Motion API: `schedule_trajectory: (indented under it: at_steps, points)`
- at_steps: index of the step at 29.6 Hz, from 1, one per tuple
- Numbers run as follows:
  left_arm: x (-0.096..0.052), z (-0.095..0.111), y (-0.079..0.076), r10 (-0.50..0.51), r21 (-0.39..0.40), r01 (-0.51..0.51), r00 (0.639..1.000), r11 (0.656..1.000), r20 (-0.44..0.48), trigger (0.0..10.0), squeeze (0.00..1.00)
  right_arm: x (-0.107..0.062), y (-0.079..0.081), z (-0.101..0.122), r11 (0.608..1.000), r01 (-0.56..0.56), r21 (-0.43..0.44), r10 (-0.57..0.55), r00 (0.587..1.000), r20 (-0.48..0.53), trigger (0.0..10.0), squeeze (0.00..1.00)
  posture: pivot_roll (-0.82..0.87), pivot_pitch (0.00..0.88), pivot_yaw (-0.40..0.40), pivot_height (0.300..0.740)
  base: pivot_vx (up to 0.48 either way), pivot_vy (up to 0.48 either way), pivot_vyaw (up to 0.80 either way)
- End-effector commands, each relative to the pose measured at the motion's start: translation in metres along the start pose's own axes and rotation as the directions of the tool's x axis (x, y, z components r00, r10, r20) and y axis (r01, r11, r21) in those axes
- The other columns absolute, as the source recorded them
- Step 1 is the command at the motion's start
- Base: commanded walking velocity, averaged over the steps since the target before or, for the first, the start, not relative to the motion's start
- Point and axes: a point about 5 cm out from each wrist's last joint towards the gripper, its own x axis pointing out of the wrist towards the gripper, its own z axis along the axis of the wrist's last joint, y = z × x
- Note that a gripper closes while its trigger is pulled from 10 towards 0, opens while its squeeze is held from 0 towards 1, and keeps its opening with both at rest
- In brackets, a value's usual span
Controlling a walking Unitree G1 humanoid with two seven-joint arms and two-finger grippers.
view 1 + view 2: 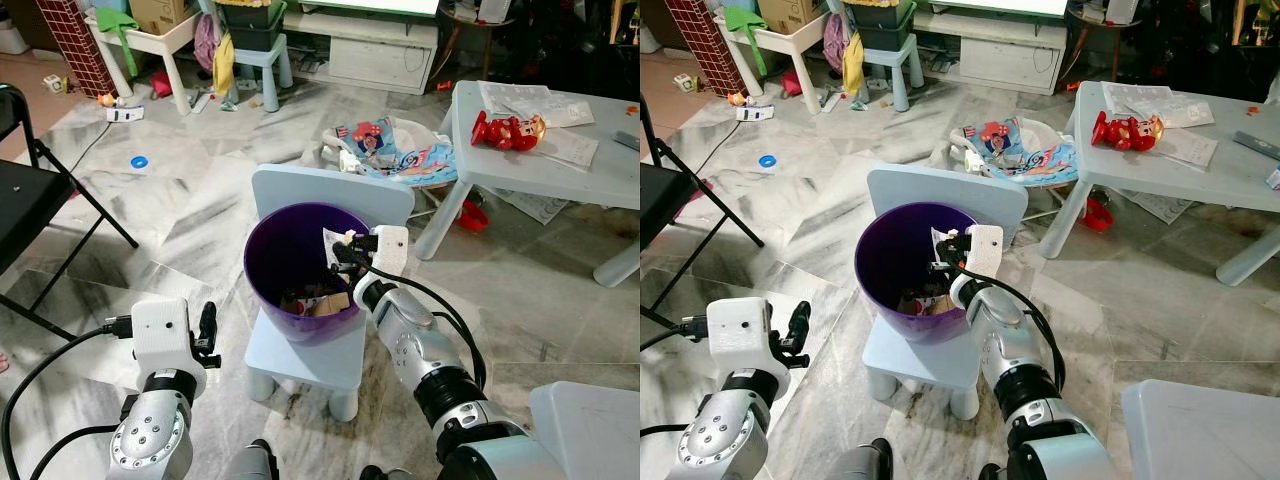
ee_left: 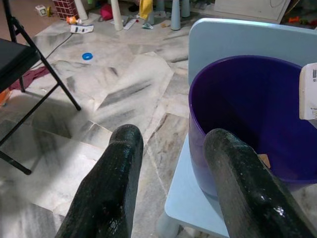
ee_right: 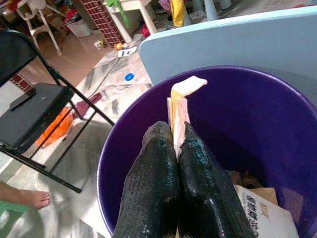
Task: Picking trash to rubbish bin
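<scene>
Marble-tile floor (image 1: pixel 200 215), cluttered room, purple bin (image 1: pixel 282 262) as landmark, standing on the seat of a small pale-blue chair (image 1: pixel 305 352).

Right gripper (image 3: pixel 177 148) over the bin's right rim, reaching inward, fingers pinched tight on a folded scrap of paper trash (image 3: pixel 179 106); scrap pokes up past the fingertips, top end curled over, lower end hidden between the pads. Hanging above the bin's inside, not touching the wall as far as visible. Bin bottom partly seen: cardboard and printed paper (image 3: pixel 260 210), rest cut off by the fingers and rim.

Left gripper (image 2: pixel 173 148) just left of the bin, outside it, fingers (image 2: pixel 111 178) spread apart, nothing between them; bases cut off at the frame edge. Chair back rising behind the bin, seat front and legs showing below it; far legs hidden.

Left of the bin: black folding chair (image 1: pixel 30 205), only partly in frame. A person's bare foot (image 3: pixel 27 198) at the edge near that chair's legs, remainder cut off.

Right of the bin: grey low table (image 1: pixel 545 165) with a red toy (image 1: pixel 505 130) and papers (image 1: pixel 525 100); table's far legs out of frame. Behind the bin: heap of printed cloth (image 1: pixel 400 155) on something white, shape hard to make out. Farther back: white shelf unit, small stools, scattered bits on the floor, too small to name. Blue ring (image 1: pixel 139 161) on the tiles, well left of and beyond the bin.
</scene>
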Motion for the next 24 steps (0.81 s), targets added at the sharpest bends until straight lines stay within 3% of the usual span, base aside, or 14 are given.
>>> schedule_trajectory:
  at_steps: [1, 7, 8, 9, 10, 11, 12, 13, 24]
  points:
    - [-0.001, 0.001, -0.001, -0.014, -0.001, 0.014, 1.000, 1.000, -0.001, 10.0, 0.00, 0.013, 0.056, -0.012, 0.986, -0.120, 0.112, 0.121, 0.993, 0.002, 0.0, 0.00, 0.31, 0.152, -0.074, 0.740, 0.000, 0.000, 0.00]
    - [0.001, 0.002, -0.005, -0.031, -0.005, 0.031, 1.000, 1.000, 0.004, 10.0, 0.00, 0.014, 0.066, -0.010, 0.971, -0.168, 0.169, 0.166, 0.986, 0.030, 0.0, 0.00, 0.30, 0.152, -0.074, 0.740, 0.000, 0.000, 0.00]
    - [0.001, 0.002, -0.006, -0.034, -0.005, 0.034, 0.999, 0.999, 0.005, 10.0, 0.00, 0.015, 0.068, -0.006, 0.963, -0.186, 0.193, 0.180, 0.982, 0.051, 0.8, 0.00, 0.31, 0.151, -0.074, 0.740, 0.000, 0.000, 0.00]
    - [0.001, 0.002, -0.006, -0.036, -0.005, 0.037, 0.999, 0.999, 0.006, 10.0, 0.00, 0.016, 0.070, -0.004, 0.958, -0.195, 0.211, 0.186, 0.981, 0.064, 3.4, 0.00, 0.31, 0.151, -0.074, 0.740, 0.000, 0.000, 0.00]
    - [0.001, 0.002, -0.006, -0.036, -0.005, 0.037, 0.999, 0.999, 0.006, 10.0, 0.00, 0.016, 0.070, -0.004, 0.958, -0.195, 0.211, 0.186, 0.981, 0.064, 3.4, 0.00, 0.31, 0.151, -0.074, 0.740, 0.000, 0.000, 0.00]
    - [0.001, 0.003, -0.007, -0.038, -0.005, 0.038, 0.999, 0.999, 0.006, 10.0, 0.00, 0.017, 0.071, -0.002, 0.949, -0.199, 0.244, 0.187, 0.980, 0.071, 6.0, 0.00, 0.31, 0.151, -0.074, 0.740, 0.000, 0.000, 0.00]
    - [0.001, 0.003, -0.007, -0.038, -0.006, 0.038, 0.999, 0.999, 0.006, 10.0, 0.00, 0.018, 0.071, -0.002, 0.943, -0.199, 0.268, 0.187, 0.980, 0.070, 10.0, 0.91, 0.31, 0.153, -0.076, 0.740, 0.000, 0.000, 0.00]
    - [0.001, 0.003, -0.007, -0.038, -0.006, 0.038, 0.999, 0.999, 0.006, 10.0, 0.00, 0.018, 0.072, -0.002, 0.934, -0.207, 0.291, 0.195, 0.978, 0.071, 10.0, 1.00, 0.31, 0.154, -0.077, 0.740, 0.000, 0.000, 0.00]
    - [0.002, 0.002, -0.009, -0.044, -0.009, 0.044, 0.999, 0.999, 0.005, 10.0, 0.00, 0.015, 0.073, -0.010, 0.915, -0.221, 0.336, 0.217, 0.975, 0.051, 10.0, 1.00, 0.30, 0.153, -0.080, 0.740, 0.000, 0.000, 0.00]
